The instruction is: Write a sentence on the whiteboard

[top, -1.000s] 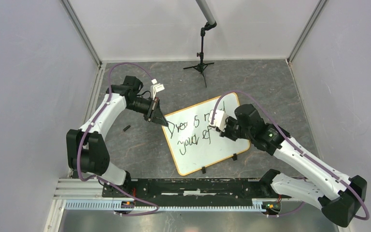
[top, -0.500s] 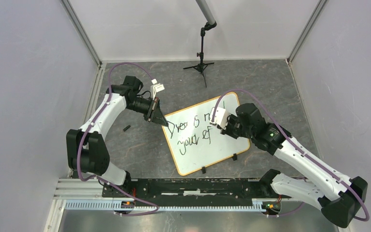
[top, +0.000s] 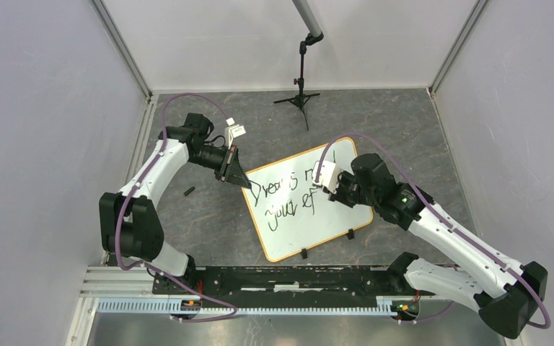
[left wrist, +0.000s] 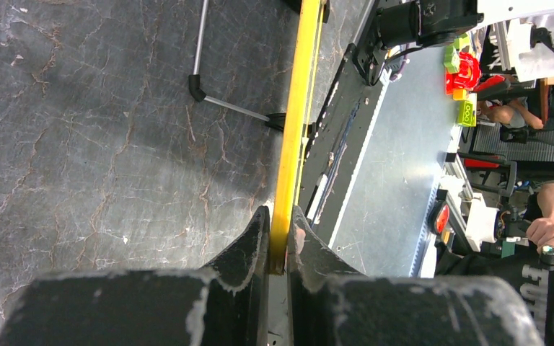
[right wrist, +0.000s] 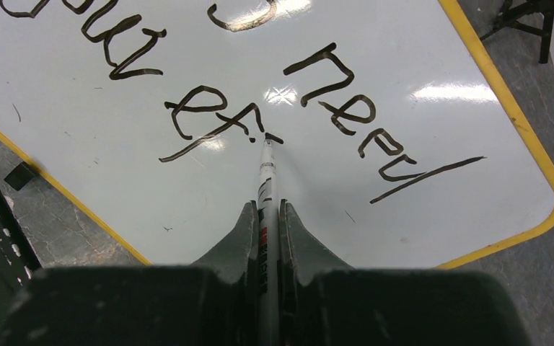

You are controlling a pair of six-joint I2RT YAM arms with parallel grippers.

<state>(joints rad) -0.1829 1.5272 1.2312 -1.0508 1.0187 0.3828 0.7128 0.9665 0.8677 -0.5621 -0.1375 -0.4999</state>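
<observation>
The whiteboard (top: 310, 232) lies tilted on the dark table, its yellow rim (left wrist: 299, 108) seen edge-on in the left wrist view. My left gripper (top: 245, 182) (left wrist: 280, 225) is shut on the board's left edge. Black lettering (top: 288, 196) reads roughly "Dreams need" over "your ef". My right gripper (top: 330, 193) (right wrist: 267, 214) is shut on a white marker (right wrist: 267, 184). The marker's black tip rests on the whiteboard (right wrist: 115, 169) at a short stroke just right of "ef" (right wrist: 202, 119), below "need" (right wrist: 346, 108).
A black tripod stand (top: 301, 94) rises behind the board. A small black piece (top: 188, 191) lies on the table left of the board. Two black clips (top: 349, 233) sit on the board's near rim. The black base rail (top: 288, 280) runs along the near edge.
The right gripper and marker have stayed in about the same place near the end of the second line. The left arm and the board have stayed put.
</observation>
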